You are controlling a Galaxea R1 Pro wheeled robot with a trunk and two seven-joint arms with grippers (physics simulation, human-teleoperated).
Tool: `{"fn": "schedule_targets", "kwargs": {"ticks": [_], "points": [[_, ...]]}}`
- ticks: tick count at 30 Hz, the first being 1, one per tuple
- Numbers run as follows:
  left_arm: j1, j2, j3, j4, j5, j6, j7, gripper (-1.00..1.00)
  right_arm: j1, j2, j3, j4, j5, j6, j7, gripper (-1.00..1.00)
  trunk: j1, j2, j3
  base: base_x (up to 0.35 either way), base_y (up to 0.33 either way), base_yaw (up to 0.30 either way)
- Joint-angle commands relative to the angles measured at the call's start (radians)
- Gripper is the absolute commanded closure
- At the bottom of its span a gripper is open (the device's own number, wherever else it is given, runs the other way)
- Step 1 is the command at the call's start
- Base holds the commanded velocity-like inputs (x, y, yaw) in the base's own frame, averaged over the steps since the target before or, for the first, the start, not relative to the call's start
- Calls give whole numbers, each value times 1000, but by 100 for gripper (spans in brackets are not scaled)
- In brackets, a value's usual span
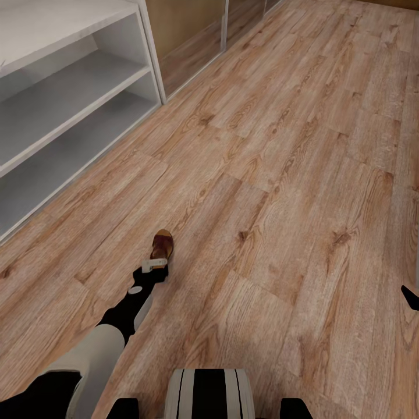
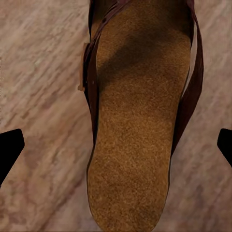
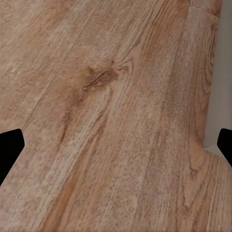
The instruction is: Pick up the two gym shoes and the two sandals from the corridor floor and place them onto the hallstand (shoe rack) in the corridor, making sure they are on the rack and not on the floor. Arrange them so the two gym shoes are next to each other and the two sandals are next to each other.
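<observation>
One dark brown sandal [image 1: 162,243] with a tan footbed lies on the wood-plank corridor floor [image 1: 279,174], a little out from the hallstand [image 1: 64,99] at the upper left. My left gripper [image 1: 155,263] hangs directly over the sandal's near end. In the left wrist view the sandal [image 2: 140,121] fills the space between the spread fingertips [image 2: 9,151], and the left gripper [image 2: 117,147] is open and not touching it. My right gripper [image 3: 117,145] is open over bare floor; a tip of it shows at the head view's right edge [image 1: 410,297]. The gym shoes are out of view.
The hallstand's flat top and two open grey-white shelves [image 1: 52,110] hold nothing. A brown panelled wall [image 1: 186,35] runs behind its right end. Open floor stretches to the right and far side. A pale grey surface [image 3: 221,72] edges the right wrist view.
</observation>
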Motion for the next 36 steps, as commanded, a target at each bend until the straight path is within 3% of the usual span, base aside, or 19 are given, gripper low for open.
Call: {"fn": "schedule_targets", "kwargs": {"ticks": [1,28,36], "points": [[-1,0,0,6,0,-14,0,-100,0,0,0,0,0,0,0,-100,0,0,0,0,0,0],[-5,-11,-8,67,-2,-177,0,-100,0,1,1,-1,0,0,1,-100,0,0,0,0,0,0],[-5,-20,-44,72,-2,-202,0,-100,0,1,2,-1,0,0,1,-100,0,0,0,0,0,0]]}}
